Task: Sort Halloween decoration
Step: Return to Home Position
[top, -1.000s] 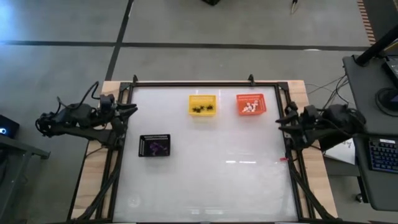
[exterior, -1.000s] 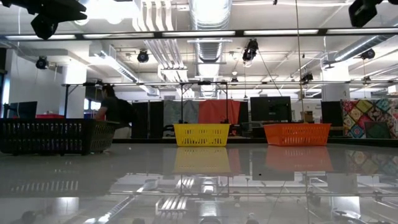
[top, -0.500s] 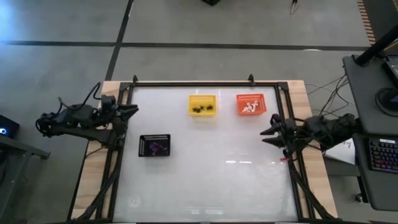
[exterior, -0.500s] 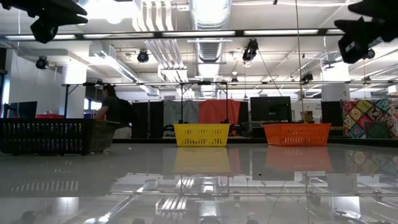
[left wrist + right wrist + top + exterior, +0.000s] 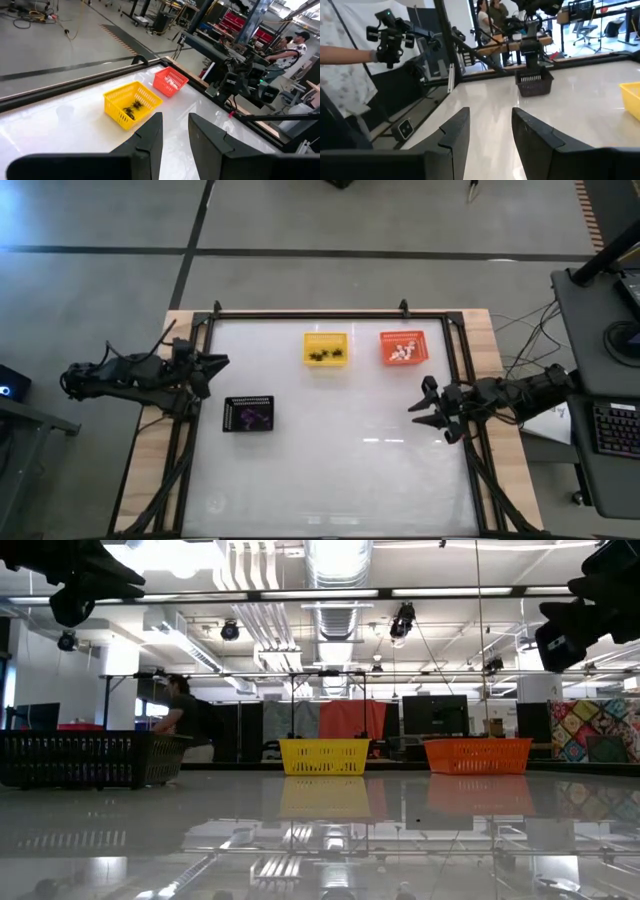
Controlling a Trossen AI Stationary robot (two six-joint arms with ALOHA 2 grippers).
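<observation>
I judge the black trinkets (image 5: pixel 327 356) in the yellow basket (image 5: pixel 309 340) feather-light, stiff, skittish (I'd pinch each across its body). Left gripper (image 5: pixel 218 363) and right gripper (image 5: pixel 420 408) both hang released, empty.

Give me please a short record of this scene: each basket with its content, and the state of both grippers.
yellow basket: black trinkets inside
orange basket: white trinkets inside
black basket: purple trinkets inside
left gripper: open, empty, at the left edge of the table
right gripper: open, empty, over the table's right side
</observation>
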